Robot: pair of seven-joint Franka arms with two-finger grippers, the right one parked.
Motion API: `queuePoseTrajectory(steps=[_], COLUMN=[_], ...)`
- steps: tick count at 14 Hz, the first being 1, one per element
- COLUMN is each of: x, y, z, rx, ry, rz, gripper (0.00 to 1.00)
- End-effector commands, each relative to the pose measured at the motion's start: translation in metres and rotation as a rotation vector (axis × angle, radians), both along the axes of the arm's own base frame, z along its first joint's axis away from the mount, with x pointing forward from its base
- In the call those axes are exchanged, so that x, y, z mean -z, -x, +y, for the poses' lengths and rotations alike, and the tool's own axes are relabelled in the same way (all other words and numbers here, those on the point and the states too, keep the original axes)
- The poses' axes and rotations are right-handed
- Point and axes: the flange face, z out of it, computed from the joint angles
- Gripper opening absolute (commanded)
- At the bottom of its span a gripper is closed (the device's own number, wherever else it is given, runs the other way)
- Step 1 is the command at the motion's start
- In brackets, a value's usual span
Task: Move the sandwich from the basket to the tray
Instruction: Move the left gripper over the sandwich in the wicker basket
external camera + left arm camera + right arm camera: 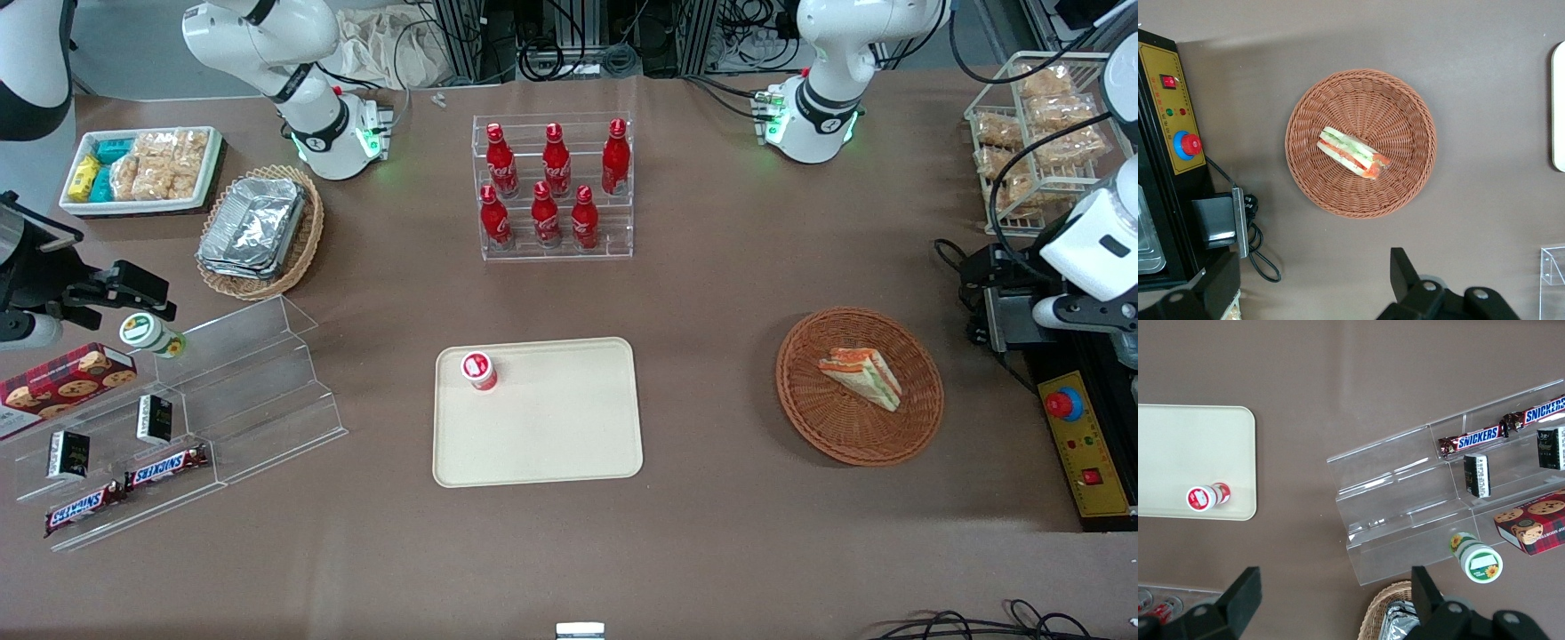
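The sandwich (862, 376) (1351, 152), a white-bread wedge with orange-red and green filling, lies in the round reddish-brown wicker basket (800, 391) (1405, 193). My left gripper (1000, 302) (1313, 280) hangs above the table beside the basket, toward the working arm's end. It is open, with nothing between its black fingers (1405, 273). The cream-beige tray (551, 436) (1559, 107) (1178, 447) lies flat at mid-table, a basket's width away from the basket toward the parked arm's end.
A small red-lidded cup (478, 370) (1205, 497) stands on the tray. A control box with a red button (1080, 444) (1171, 113) and a cable sit beside the basket. A rack of red bottles (553, 187) stands farther back. A clear stepped shelf (222, 391) holds snacks.
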Motion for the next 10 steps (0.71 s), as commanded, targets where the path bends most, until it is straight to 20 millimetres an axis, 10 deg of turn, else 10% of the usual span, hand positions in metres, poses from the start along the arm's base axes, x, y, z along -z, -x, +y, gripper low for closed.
queuePoseTrajectory(steps=[1,10], x=[0.002,0.086], y=[-0.005,-0.022], z=[-0.004,-0.035], rx=[-0.02,-0.303], ry=[-0.009,-0.033], rz=[0.02,0.085], gripper=[1.0,1.0])
